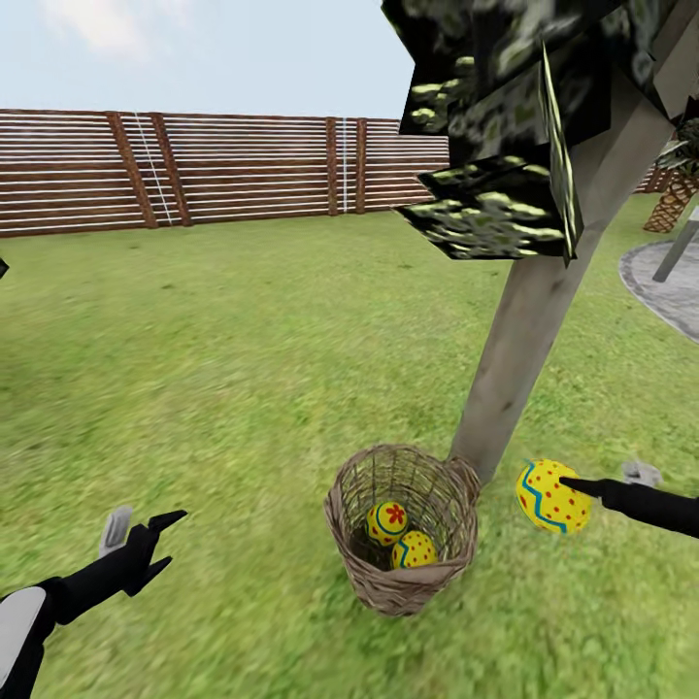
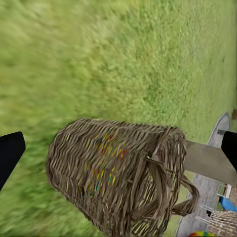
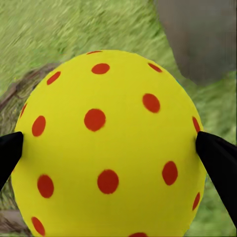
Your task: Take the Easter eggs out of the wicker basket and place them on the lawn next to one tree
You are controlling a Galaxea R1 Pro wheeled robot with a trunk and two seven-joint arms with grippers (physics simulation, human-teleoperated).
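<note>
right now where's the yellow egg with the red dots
The yellow egg with red dots is out of the round brown wicker basket, held in the right gripper above the grass, right of the basket and beside the pale grey tree trunk.

Fenced garden, outdoors: wide lawn (image 1: 243, 340), slatted wooden fence (image 1: 223, 170) behind, tree (image 1: 544, 291) close by, paved path (image 1: 670, 282) at edge, sky above.

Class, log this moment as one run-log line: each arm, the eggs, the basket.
right gripper: shut on dotted egg, beside tree | left gripper: open, empty | wicker basket: two eggs inside
</note>
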